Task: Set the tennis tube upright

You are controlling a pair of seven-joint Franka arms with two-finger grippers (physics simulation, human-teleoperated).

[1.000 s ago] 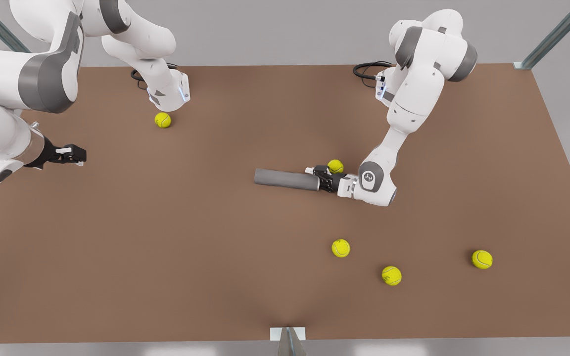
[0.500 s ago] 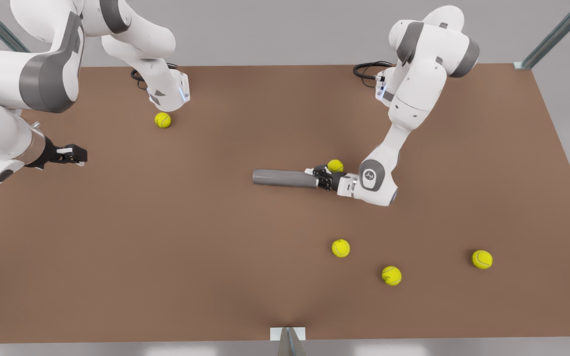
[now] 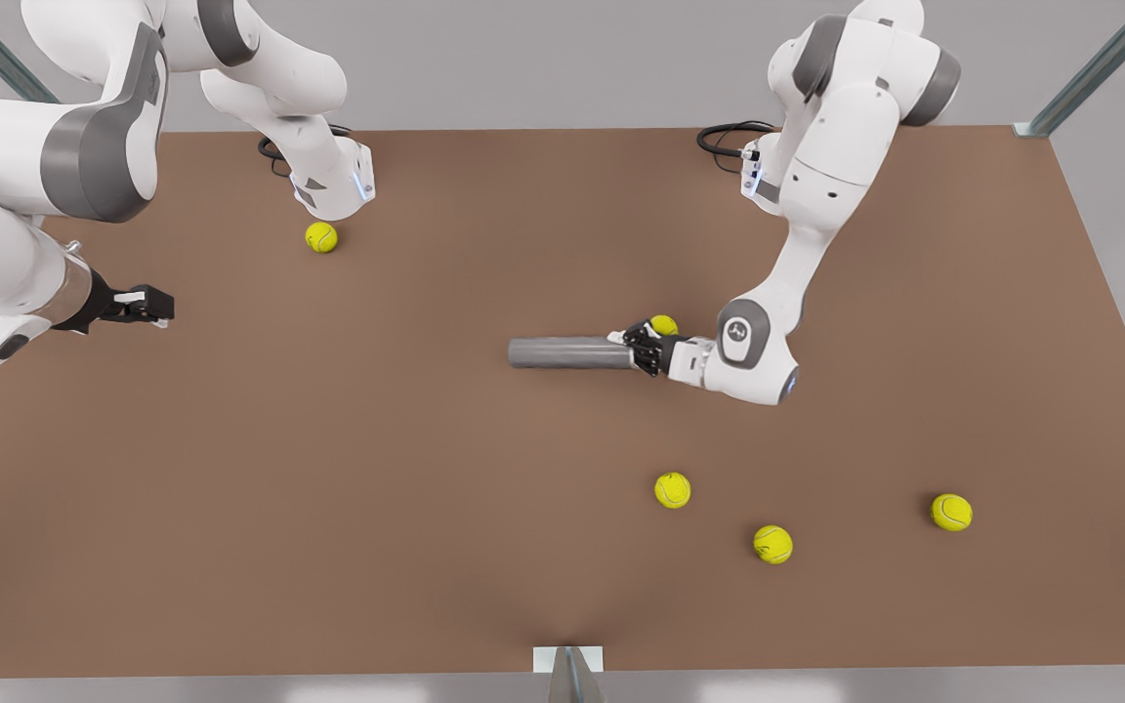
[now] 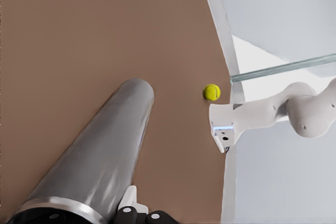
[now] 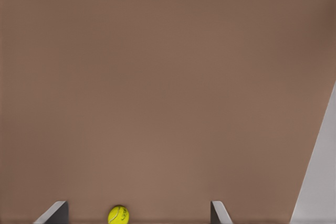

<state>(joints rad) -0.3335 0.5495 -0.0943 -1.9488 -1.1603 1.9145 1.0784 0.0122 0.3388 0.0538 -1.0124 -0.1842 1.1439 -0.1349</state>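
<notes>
Tube: I see the tennis tube point(image 3: 567, 352) held at a tilt.
Left end effector point(image 3: 643, 351): clamped on its rimmed end — ball point(image 3: 662, 324) just behind.
Right end effector point(image 3: 147, 307): waits apart; fingers point(image 5: 52, 213) spread wide.

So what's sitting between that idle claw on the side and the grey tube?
Nothing: in the front view, bare brown table runs from the waiting right gripper to the tennis tube, which the left gripper holds.
</notes>
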